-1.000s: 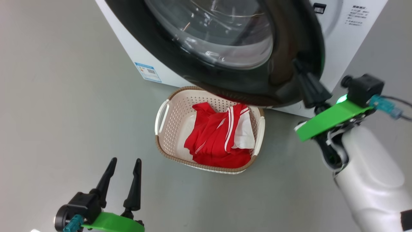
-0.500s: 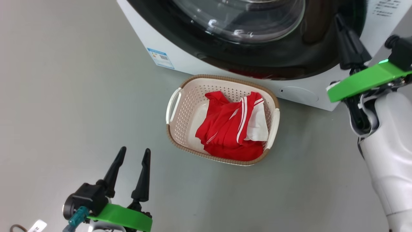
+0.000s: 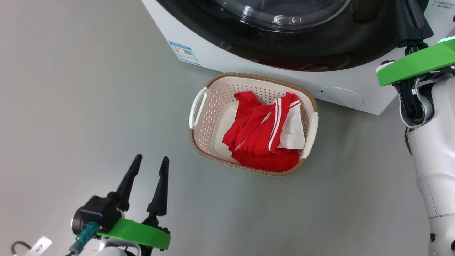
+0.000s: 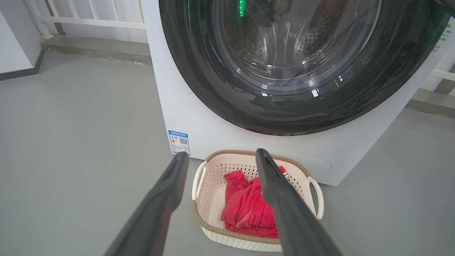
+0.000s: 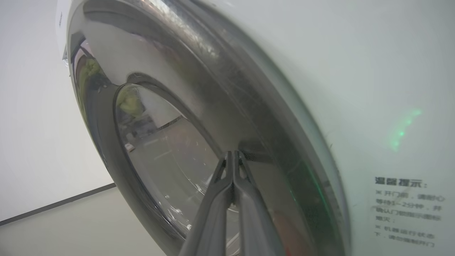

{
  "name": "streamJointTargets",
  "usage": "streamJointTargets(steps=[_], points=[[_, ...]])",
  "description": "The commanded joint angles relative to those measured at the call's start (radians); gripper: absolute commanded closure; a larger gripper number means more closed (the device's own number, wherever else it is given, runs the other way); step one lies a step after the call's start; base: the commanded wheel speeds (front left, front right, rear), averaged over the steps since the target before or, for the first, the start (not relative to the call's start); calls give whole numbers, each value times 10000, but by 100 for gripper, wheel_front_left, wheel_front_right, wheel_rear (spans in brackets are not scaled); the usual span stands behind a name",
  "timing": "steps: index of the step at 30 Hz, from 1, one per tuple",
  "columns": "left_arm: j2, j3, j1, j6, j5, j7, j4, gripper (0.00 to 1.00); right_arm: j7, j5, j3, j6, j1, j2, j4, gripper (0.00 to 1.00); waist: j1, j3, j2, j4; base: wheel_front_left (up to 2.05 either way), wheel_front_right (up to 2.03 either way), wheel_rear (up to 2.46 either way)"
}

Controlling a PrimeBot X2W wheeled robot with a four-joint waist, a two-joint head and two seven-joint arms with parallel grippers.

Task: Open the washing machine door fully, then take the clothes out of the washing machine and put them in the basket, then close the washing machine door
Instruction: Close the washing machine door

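Red, white-striped clothes lie in the cream perforated basket, just near the white washing machine. This looks like the closing step: the right end effector, pinched shut and empty, touches the glossy black round door. The left end effector gapes, empty. Next, probably a push until it latches.

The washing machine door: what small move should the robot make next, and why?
Probably press the door inward with the shut right gripper, its tips already at the door's edge. The clothes lie in the basket, and whether the door has latched is unclear.

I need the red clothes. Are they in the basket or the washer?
In the basket: the red clothes lie bunched inside its cream walls.
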Motion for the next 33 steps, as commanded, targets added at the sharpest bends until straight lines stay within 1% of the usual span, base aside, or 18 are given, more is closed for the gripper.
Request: streamJointTargets(steps=[1, 9, 10, 11, 12, 13, 18, 22, 27, 33], points=[[187, 304, -222, -29, -72, -93, -247, 0, -86, -26, -141, -86, -496, -37, -263, 100, 0, 19, 0, -7, 0, 0, 0], [187, 357, -214, -29, -42, -93, -69, 0, -86, -39, 835, -86, 252, 30, -105, 99, 0, -192, 0, -213, 0, 0, 0], [187, 376, -209, -29, -32, -93, -36, 0, -86, -25, 963, -86, 413, 31, -107, 76, 0, -249, 0, -250, 0, 0, 0], [187, 403, -197, -29, -15, -93, 1, 0, -86, -21, 1076, -86, 586, 38, -116, 56, 0, -308, 0, -292, 0, 0, 0], [187, 428, -185, -29, 1, -93, 37, 0, -86, -19, 1206, -86, 771, 46, -130, 6, 0, -372, 0, -333, 0, 0, 0], [187, 454, -170, -29, 17, -93, 73, 0, -86, -10, 1327, -86, 960, 57, -144, 0, 0, -435, 0, -380, 0, 0, 0], [187, 596, -103, -29, 134, -93, 250, 0, -86, 85, 1779, -86, 1895, 86, -283, 0, 0, -800, 0, -660, 0, 0, 0], [187, 730, -22, -29, 295, -93, 400, 0, -86, 158, 1937, -86, 2606, 118, -465, 0, 0, -1090, 0, -975, 0, 0, 0], [288, 795, 7, -29, 379, -93, 580, 0, -86, 189, 1879, -86, 3400, 109, -723, 0, 0, -1361, 0, -1405, 0, 0, 0], [485, 989, 64, -29, 297, -93, 722, 0, -86, 194, 1537, -86, 4310, 88, -972, 0, 0, -1631, 0, -1963, 0, 0, 0]])
